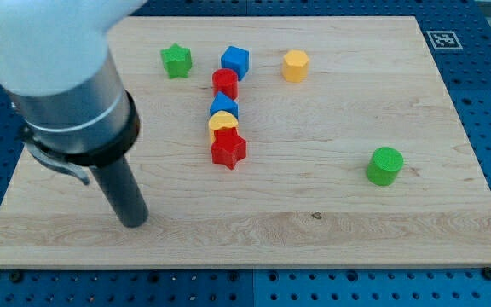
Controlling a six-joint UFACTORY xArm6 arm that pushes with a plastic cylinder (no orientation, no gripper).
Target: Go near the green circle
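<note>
The green circle block (385, 165) stands on the wooden board at the view's right, alone. My tip (134, 222) rests on the board at the view's lower left, far to the left of the green circle. The arm's grey body covers the view's upper left corner. A column of blocks lies between my tip and the green circle: a blue cube (235, 61), a red cylinder (224, 83), a blue block (224, 106), a yellow block (222, 124) and a red star (228, 149).
A green star (176, 60) sits at the view's top, left of the column. A yellow hexagon block (295, 65) sits at the top, right of the column. The wooden board (314, 230) lies on a blue pegboard; a marker tag (444, 39) is at the top right.
</note>
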